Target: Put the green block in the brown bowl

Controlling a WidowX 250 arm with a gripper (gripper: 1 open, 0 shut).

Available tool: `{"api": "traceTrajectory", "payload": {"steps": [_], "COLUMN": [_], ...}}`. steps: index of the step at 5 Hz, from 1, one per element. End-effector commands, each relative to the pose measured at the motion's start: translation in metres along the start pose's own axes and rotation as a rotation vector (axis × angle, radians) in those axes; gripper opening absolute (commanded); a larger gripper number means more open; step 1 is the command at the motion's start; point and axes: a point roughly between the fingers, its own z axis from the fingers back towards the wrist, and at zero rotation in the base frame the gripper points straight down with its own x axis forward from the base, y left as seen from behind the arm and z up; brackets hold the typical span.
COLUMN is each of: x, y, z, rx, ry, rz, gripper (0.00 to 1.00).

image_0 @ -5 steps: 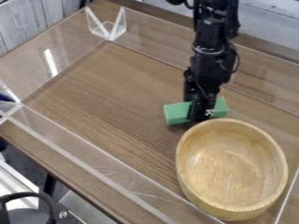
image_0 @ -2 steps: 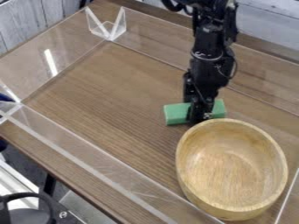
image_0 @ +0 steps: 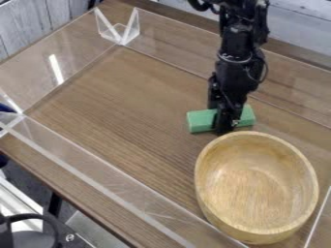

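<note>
Black metal pincer [image_0: 224, 120] is seen lowered over the small green rectangular block [image_0: 200, 120], fingers overlapping its middle, both block ends exposed. Whether the block is pinched cannot be told; contact faces are hidden. The block is located on the brown wooden tabletop [image_0: 110, 105], just beside the large round light-brown wooden bowl [image_0: 257, 189], outside its thick rim. The way from block to bowl is blocked by nothing but that raised rim. Clear angular plastic object [image_0: 118, 27] is seen well apart, near the far table edge. Transparent panels stand upright around the tabletop.
</note>
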Motion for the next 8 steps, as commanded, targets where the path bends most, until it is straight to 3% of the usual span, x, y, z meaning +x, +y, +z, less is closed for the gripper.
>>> {"api": "traceTrajectory", "payload": {"steps": [1,3,5,6,7,8], "x": [0.007,0.006,0.003,-0.005,-0.005,-0.002], "y": [0.014,0.022,0.041,0.035,0.033,0.032], "z": [0.006,0.014,0.010,0.031,0.058,0.095], "rx": [0.030,0.054,0.011,0.033,0.065,0.114], "ry": [-0.041,-0.014,-0.030,-0.034,-0.016,-0.005], "rz": [0.013,0.032,0.036,0.118,0.155,0.190], "gripper": [0.00,0.00,0.00,0.00,0.00,0.00]}}
